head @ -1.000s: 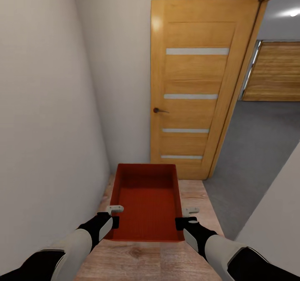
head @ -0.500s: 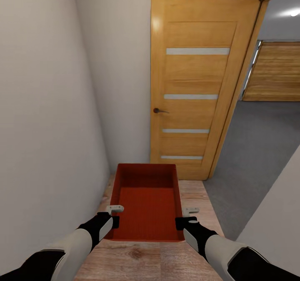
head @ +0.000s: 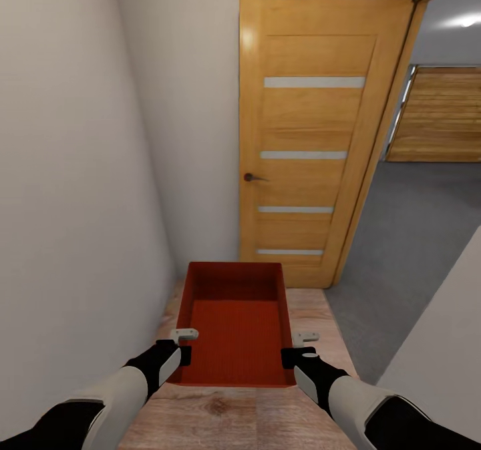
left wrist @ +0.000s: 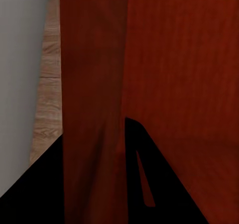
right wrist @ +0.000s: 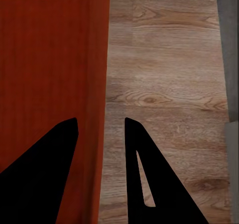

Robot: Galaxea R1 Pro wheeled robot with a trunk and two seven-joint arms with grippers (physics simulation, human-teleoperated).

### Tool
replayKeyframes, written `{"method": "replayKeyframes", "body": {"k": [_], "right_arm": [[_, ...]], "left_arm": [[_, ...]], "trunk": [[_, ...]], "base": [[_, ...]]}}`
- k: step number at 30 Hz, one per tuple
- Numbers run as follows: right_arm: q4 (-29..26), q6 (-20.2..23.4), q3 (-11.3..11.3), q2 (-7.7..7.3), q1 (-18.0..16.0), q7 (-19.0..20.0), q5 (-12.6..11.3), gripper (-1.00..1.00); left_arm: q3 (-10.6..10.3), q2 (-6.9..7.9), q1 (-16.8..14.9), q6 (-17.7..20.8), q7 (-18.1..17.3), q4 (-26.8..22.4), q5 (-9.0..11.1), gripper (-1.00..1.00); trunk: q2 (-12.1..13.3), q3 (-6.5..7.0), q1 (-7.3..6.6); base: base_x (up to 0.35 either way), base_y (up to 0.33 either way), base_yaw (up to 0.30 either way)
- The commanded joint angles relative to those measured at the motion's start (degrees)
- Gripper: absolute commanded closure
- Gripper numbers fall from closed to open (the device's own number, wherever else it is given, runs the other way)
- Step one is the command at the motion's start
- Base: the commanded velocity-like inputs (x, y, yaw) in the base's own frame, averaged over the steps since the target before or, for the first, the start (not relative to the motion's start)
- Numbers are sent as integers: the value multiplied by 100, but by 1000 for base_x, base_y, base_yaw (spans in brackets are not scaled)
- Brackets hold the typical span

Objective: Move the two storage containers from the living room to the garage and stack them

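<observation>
white walls (head: 80, 169), perhaps a slatted wooden panel (head: 437, 113)

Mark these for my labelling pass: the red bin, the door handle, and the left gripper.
red bin (head: 235, 333), head view, on its ribbed inner bottom.
door handle (head: 252, 177), head view, on the dark knob and lever.
left gripper (head: 184, 344), head view, at the fingertips on the bin's left wall.

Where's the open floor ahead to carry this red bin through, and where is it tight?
Open: grey concrete floor beyond the doorway, right of the wooden door. Tight: the wood-plank strip under the storage container, hemmed by the left wall and the door.
</observation>
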Motion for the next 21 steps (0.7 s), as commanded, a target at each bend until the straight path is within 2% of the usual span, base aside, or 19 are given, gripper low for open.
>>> {"method": "replayKeyframes", "body": {"k": [1, 17, 21], "right_arm": [[59, 21, 72, 0, -2, -28, -103, 100], [59, 25, 72, 0, -2, -27, -103, 100], [59, 28, 72, 0, -2, -27, -104, 100]], "left_arm": [[-3, 137, -5, 32, 47, -37, -82, 100], [-4, 137, -3, 32, 53, -36, -82, 100], [-4, 137, -3, 32, 54, -36, -82, 100]], "trunk": [[-13, -10, 4], [-13, 37, 4], [-13, 43, 4]], "base": [[0, 0, -179], [0, 0, -221], [0, 0, -105]]}}
